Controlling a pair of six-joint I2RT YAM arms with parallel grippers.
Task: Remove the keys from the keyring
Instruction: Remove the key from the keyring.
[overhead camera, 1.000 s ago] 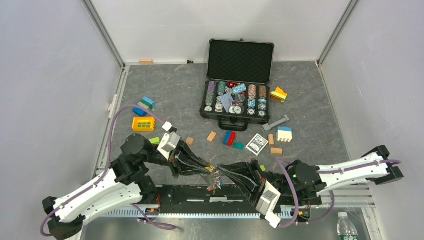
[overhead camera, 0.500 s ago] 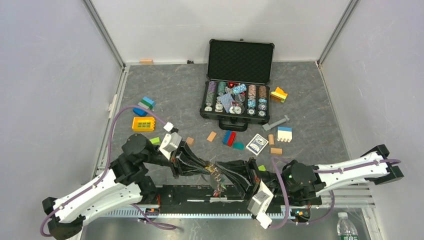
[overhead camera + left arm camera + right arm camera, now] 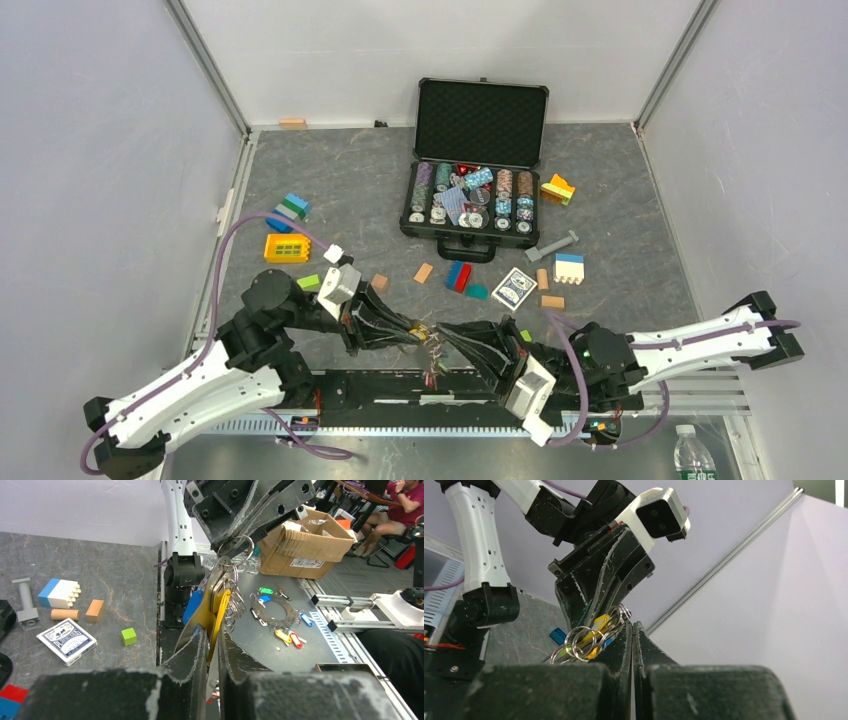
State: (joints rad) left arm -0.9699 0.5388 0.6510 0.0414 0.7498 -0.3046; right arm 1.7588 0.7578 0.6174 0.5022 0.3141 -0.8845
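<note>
The bunch of keys point(image 3: 432, 352) hangs between my two grippers near the table's front edge. My left gripper point(image 3: 214, 630) is shut on a yellow-headed key point(image 3: 218, 611); a blue-headed key point(image 3: 192, 608) lies against its left finger. Several small silver rings point(image 3: 235, 600) dangle beside them. At the top of the bunch, the keyring point(image 3: 239, 547) loops at the tips of my right gripper point(image 3: 234, 539). In the right wrist view, my right gripper point(image 3: 631, 626) is pressed shut with the rings point(image 3: 580, 640) and yellow head point(image 3: 596, 624) just to its left. The left gripper point(image 3: 599, 582) reaches in from the left, roughly level.
An open case of poker chips point(image 3: 478, 200) stands at the back. A card deck point(image 3: 514, 288) and coloured blocks point(image 3: 458, 276) lie mid-table, with more blocks point(image 3: 286, 246) at the left. More tagged keys on a ring point(image 3: 275, 617) lie on the dark plate beyond the front edge, near a cardboard box point(image 3: 305, 545).
The two grippers and the key bunch have shifted slightly away from the front edge, and the right wrist has turned a little. Both grips have held.
</note>
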